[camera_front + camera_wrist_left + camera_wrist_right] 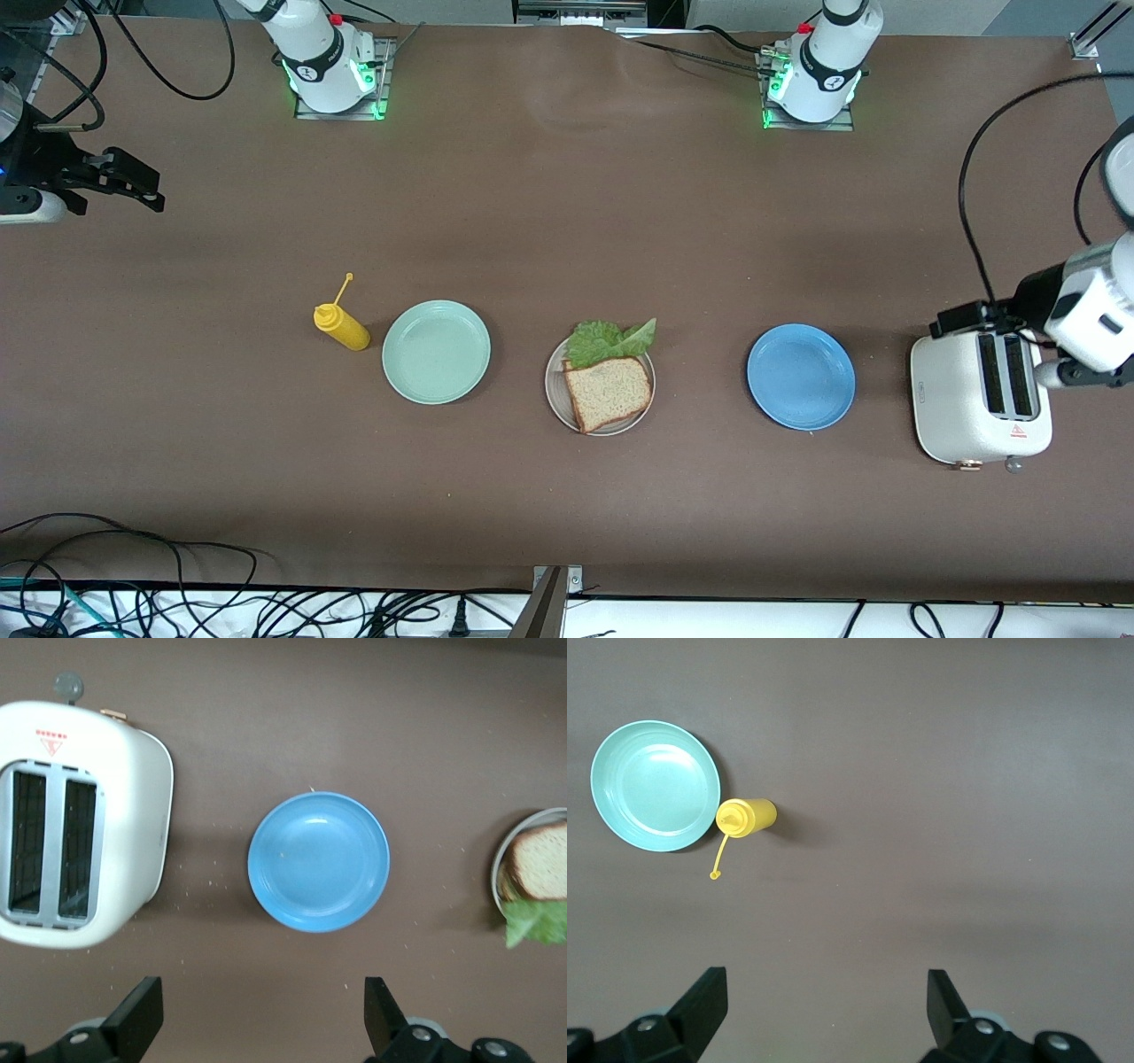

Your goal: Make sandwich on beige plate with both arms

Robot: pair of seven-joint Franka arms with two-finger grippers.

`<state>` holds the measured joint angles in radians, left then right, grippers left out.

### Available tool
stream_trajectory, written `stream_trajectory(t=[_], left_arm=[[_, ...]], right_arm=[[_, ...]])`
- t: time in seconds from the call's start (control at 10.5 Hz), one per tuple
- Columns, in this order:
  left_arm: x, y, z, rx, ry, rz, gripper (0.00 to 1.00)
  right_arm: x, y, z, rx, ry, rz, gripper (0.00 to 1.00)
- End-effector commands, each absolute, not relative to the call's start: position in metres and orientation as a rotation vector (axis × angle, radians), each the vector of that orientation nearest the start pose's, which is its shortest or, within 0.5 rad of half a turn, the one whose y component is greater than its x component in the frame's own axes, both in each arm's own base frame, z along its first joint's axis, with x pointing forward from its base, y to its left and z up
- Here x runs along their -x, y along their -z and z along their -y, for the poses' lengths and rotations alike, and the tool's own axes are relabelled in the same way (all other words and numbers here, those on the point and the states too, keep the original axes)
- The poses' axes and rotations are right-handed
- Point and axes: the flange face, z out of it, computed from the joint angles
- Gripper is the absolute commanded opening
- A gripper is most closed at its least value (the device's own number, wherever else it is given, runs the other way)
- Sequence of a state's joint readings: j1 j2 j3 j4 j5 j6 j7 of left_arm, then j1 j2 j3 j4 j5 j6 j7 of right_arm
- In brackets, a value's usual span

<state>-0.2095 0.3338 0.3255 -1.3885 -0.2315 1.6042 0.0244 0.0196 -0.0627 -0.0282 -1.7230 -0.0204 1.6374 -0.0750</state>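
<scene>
Nearby, blue plate and toaster; left gripper and right gripper fingers spread, empty.

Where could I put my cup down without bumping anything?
Bare table lies between the mint-green plate and the beige plate, and between that plate and the blue plate. It is tight between the mustard bottle and the mint-green plate, and where the toaster sits under the left arm.
</scene>
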Motion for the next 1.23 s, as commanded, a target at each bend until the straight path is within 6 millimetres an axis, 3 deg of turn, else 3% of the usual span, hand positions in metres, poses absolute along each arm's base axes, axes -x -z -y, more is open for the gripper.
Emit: stream_trajectory(t=[0.0,0.38,0.76,0.85,1.14], left_arm=[[-0.626,-0.537,-0.017,3.245,-0.245,0.112,1.0],[-0.593,-0.603,-0.024,3.272,-0.228,0.073,1.0],[-0.562,-0.641,-0.017,3.215,-0.227,0.015,1.0],[-0.554,-0.65,-0.008,3.181,-0.229,-0.022,1.0],[-0.534,-0.658,-0.004,3.148,-0.239,-0.072,1.0]], right_arm=[[-0.539,-0.599,0.006,3.174,-0.041,0.094,1.0],[-0.538,-0.602,0.003,3.176,-0.031,0.101,1.0],[-0.538,-0.603,-0.007,3.171,-0.028,0.122,1.0],[-0.538,-0.603,-0.007,3.171,-0.028,0.125,1.0],[-0.538,-0.603,-0.007,3.174,-0.028,0.127,1.0]])
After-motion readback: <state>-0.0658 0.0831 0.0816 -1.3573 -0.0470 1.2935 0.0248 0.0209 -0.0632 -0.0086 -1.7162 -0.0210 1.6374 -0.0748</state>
